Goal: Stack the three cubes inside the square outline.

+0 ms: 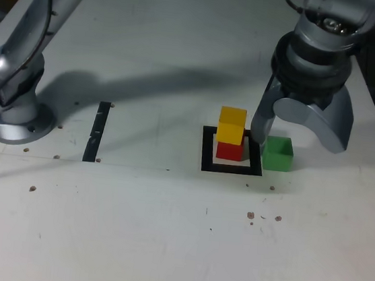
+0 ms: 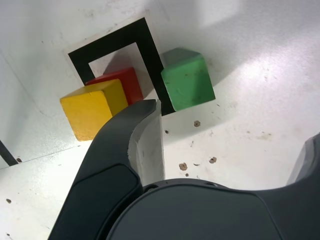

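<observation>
No readable text

We find no lettering, labels, brand marks, numbers or signs in either view; we see only plain, unmarked surfaces on everything in the scene.

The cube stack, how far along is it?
Done: the yellow cube sits on the red cube inside the outline. In hand: nothing; the open hand hangs over the green cube, which lies beside the outline. Left: grasping green and placing it on yellow.

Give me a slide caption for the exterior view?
Open tool hangs over green cube, beside yellow cube stacked on red cube in square outline.
</observation>
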Tool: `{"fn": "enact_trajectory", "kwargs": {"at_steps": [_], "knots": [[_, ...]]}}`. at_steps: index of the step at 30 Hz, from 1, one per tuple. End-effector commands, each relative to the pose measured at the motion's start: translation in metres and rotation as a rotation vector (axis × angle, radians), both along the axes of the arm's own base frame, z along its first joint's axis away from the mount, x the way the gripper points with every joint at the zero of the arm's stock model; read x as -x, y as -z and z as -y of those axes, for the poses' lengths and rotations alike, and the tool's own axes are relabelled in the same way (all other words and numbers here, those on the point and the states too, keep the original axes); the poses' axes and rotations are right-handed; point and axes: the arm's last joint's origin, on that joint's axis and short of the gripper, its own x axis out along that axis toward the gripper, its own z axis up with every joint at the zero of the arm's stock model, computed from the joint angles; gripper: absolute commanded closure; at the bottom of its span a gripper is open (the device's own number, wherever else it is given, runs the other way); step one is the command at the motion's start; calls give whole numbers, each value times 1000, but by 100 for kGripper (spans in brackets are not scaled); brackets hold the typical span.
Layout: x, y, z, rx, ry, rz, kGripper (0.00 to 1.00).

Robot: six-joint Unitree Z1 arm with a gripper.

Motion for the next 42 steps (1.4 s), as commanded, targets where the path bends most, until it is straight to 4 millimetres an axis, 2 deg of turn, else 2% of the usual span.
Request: {"fn": "enact_trajectory", "kwargs": {"at_steps": [1, 6, 25, 36, 42], "knots": [[-5, 10, -3, -2, 3, -22, 1], [-11, 24, -9, 3, 15, -51, 1], [-20, 51, -22, 6, 8, -111, 4], [-26, 66, -28, 16, -1, -137, 21], [-26, 66, -32, 10, -8, -135, 45]]}}
